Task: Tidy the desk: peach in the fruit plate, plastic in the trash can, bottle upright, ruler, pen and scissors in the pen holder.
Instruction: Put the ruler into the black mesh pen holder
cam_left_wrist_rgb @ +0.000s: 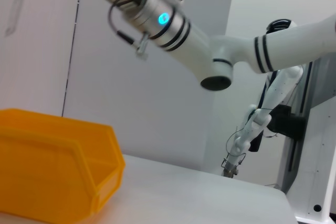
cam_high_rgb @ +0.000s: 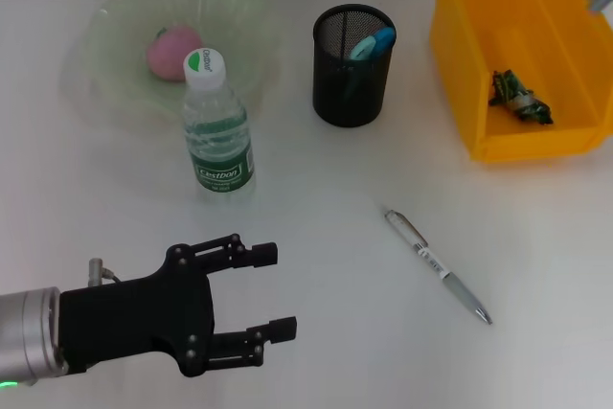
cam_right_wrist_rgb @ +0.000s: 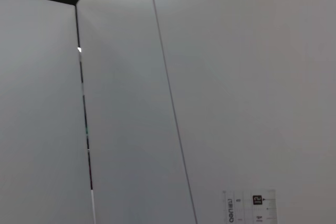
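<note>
Currently left tool (cam_high_rgb: 271, 292) hovers low over the white table (cam_high_rgb: 316, 265), fingers spread wide, holding nothing. Silver click pen (cam_high_rgb: 438, 265) lies flat well off to its right. Clear plastic water bottle with a white cap (cam_high_rgb: 216, 131) stands upright just ahead of it; beyond that, pink peach (cam_high_rgb: 172, 53) sits in the translucent green fruit plate (cam_high_rgb: 120, 16). Black mesh pen holder (cam_high_rgb: 351, 66) and yellow plastic bin (cam_high_rgb: 517, 55) are further ahead-right. Right tool: can't tell
</note>
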Controlling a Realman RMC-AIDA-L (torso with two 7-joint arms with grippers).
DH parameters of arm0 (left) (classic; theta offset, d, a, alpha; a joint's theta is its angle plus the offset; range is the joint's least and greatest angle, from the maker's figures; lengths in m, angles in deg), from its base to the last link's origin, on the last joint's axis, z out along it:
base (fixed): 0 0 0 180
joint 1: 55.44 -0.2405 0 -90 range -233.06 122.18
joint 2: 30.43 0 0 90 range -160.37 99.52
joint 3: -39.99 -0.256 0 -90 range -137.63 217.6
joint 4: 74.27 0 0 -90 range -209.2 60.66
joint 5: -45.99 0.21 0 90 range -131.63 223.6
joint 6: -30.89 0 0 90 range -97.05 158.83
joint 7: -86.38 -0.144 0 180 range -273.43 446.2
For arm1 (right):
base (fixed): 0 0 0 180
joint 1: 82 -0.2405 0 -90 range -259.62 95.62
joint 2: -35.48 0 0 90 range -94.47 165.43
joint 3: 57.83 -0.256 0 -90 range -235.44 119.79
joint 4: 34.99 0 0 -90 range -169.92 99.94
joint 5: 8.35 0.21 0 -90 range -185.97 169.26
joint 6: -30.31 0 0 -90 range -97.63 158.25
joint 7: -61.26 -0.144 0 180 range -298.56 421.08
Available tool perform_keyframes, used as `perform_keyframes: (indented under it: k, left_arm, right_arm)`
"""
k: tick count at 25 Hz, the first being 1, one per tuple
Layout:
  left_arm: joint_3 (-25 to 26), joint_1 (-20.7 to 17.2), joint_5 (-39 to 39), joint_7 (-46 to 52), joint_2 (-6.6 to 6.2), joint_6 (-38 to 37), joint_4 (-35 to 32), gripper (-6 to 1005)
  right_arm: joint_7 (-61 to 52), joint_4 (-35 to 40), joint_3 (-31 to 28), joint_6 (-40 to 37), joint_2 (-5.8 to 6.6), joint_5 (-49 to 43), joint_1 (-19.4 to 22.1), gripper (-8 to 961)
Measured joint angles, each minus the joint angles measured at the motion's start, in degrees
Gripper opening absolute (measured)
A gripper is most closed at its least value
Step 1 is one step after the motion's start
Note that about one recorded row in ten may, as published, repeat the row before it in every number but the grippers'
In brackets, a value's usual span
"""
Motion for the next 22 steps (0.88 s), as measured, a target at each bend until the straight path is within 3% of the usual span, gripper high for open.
perform_keyframes:
  k: [4,8,22]
  left_arm:
    - [-0.27,0.1,0.09,-0.47,0.0,-0.74,0.26,766]
    - [-0.32,0.03,0.08,-0.47,0.0,-1.04,0.08,766]
    - [-0.35,0.18,0.45,-1.82,0.01,-0.97,0.54,766]
  right_arm:
    - [1.24,-7.09,2.02,5.32,-0.08,-0.33,-3.97,376]
    - [3.24,-8.99,6.68,9.57,-0.4,-0.27,-5.71,376]
    - [12.6,-11.22,8.41,14.76,-0.61,-0.04,-5.25,381]
